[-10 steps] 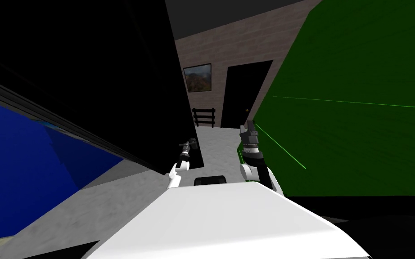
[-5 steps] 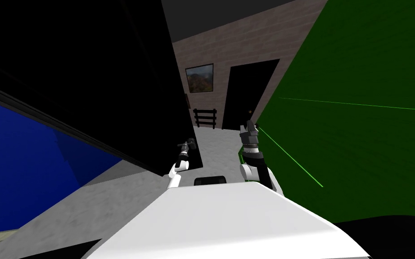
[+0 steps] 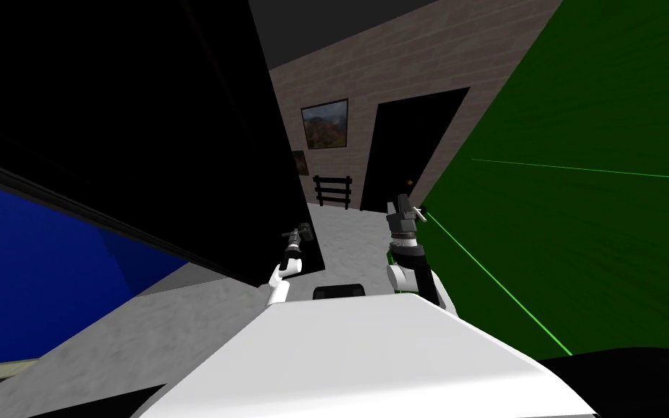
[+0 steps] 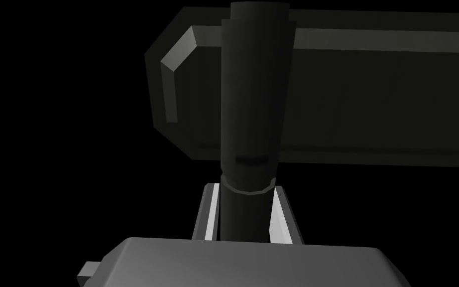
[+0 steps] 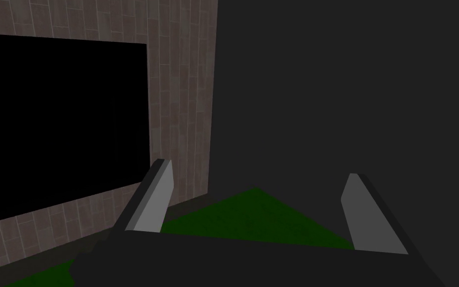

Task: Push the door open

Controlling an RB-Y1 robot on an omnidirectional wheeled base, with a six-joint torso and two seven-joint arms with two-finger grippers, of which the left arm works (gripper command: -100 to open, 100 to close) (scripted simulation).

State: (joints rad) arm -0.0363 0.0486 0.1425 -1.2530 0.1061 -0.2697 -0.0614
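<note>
The door [image 3: 181,130] is a big black panel on my left, with its free edge just past my left hand. My left gripper [image 3: 298,236] is at the door's handle. In the left wrist view the left gripper [image 4: 245,188] is shut on the dark round stem of the handle [image 4: 253,99], pressing it from both sides. The handle's lever bar [image 4: 363,99] runs across behind it. My right gripper [image 3: 405,207] is raised beside the green wall, and in the right wrist view the right gripper [image 5: 257,169] is open with nothing between its fingers.
A green wall [image 3: 580,218] runs close along my right. Ahead, the grey floor [image 3: 355,232] leads to a brick wall [image 3: 413,72] with a picture [image 3: 324,124], a dark rack [image 3: 332,191] and a black doorway [image 3: 409,152]. A blue surface [image 3: 35,276] lies at the far left.
The whole head view has shifted: the far wall and doorway look larger and the green wall has slid right. The door's edge has drawn leftward. My left gripper stays on the handle.
</note>
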